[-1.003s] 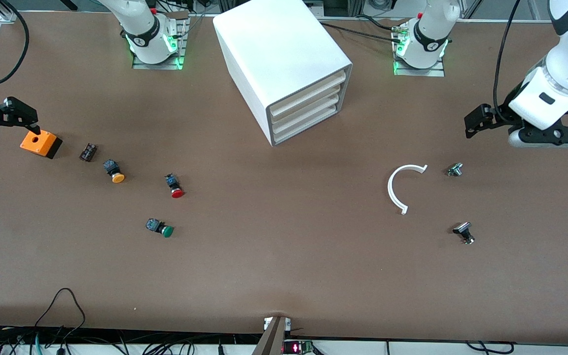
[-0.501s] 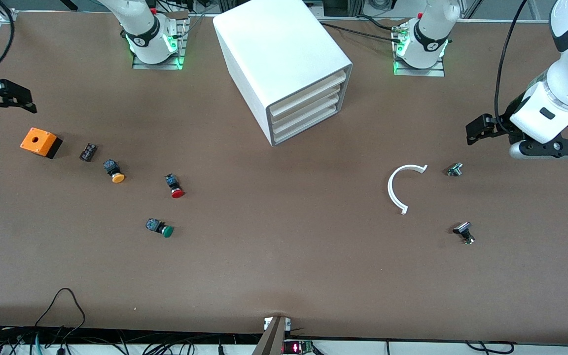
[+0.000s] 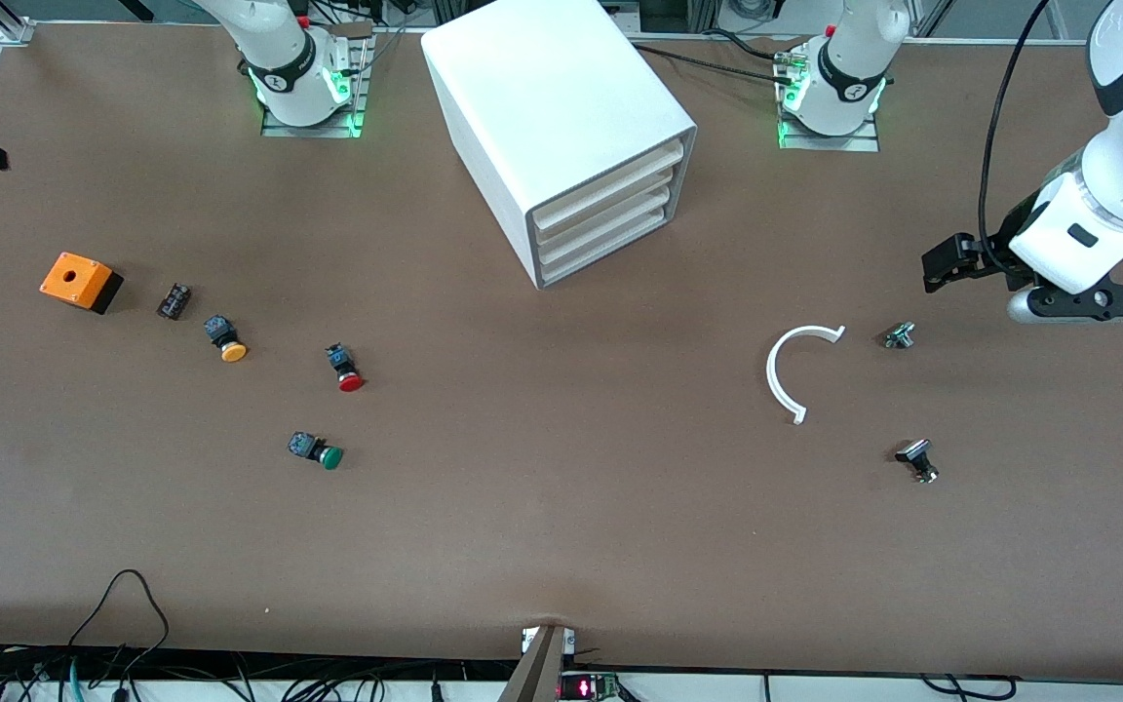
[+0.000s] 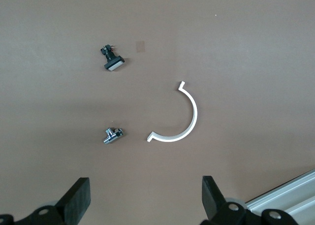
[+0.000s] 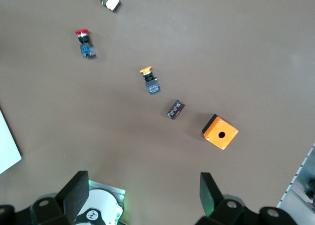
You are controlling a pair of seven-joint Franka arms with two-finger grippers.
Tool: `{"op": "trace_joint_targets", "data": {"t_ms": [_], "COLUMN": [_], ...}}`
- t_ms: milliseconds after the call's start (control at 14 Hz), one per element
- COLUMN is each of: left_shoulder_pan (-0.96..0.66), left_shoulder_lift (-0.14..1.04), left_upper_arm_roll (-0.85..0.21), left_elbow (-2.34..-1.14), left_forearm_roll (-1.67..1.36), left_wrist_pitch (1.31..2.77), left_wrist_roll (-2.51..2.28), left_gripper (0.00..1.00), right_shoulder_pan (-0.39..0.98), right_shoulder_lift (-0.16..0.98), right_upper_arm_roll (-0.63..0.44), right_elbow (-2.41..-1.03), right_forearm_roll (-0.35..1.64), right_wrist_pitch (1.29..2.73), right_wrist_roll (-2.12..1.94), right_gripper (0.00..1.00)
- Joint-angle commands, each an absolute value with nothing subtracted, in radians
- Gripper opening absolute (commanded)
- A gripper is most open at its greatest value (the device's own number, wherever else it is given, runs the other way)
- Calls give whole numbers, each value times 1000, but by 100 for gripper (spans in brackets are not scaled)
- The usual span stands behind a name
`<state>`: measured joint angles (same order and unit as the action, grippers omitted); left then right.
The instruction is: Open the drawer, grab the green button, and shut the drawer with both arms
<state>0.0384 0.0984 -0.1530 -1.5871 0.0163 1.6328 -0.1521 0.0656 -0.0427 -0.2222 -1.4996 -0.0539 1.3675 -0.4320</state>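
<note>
**All three drawers shut, green button out on the worktop, both pincers empty and aloft**

The drawer (image 3: pixel 610 249), lowest of three in the white cabinet (image 3: pixel 552 117), sits flush and closed; the cabinet stands between the two arm bases, its front angled toward the left arm's end of the worktop (image 3: pixel 561 546).

The green button (image 3: pixel 317 450) lies on its side on the bare worktop toward the right arm's end, nearer to the front camera than the red button (image 3: pixel 345 368) and the orange-capped button (image 3: pixel 226 339); a small dark block (image 3: pixel 174 300) and an orange box (image 3: pixel 80 282) with a hole in its top lie farther along toward that end, well apart from the green one.

The left pincer (image 4: pixel 142 203) hangs over the worktop at the left arm's end with its fingers spread and nothing between them; under it in the left wrist view lie a white half-ring (image 4: pixel 176 117), a small metal fitting (image 4: pixel 112 135) and a black-headed part (image 4: pixel 112 60).

The right pincer (image 5: pixel 142 200) is high over its end of the worktop, fingers spread and empty; only a dark edge of it shows at the front view's border.
</note>
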Motion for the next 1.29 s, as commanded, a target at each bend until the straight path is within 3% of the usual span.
{"op": "trace_joint_targets", "data": {"t_ms": [0, 573, 1218], "left_shoulder_pan": [40, 43, 43], "left_shoulder_lift": [118, 121, 121], "left_upper_arm_roll": [-158, -156, -156], "left_elbow": [-1549, -1552, -1555], "left_forearm_roll": [38, 38, 38], "left_wrist_pitch": [1614, 1614, 1614], "left_wrist_roll": [-146, -147, -149], "left_gripper": [100, 100, 100], "right_shoulder_pan": [58, 74, 77], "right_shoulder_lift": [64, 63, 41], "right_upper_arm_roll": [-221, -212, -209], "right_elbow": [-1500, -1508, -1508], "right_forearm_roll": [-64, -42, -14], "right_wrist_pitch": [1425, 1611, 1500], "right_wrist_roll": [-439, -442, -591], "right_gripper": [100, 100, 100]}}
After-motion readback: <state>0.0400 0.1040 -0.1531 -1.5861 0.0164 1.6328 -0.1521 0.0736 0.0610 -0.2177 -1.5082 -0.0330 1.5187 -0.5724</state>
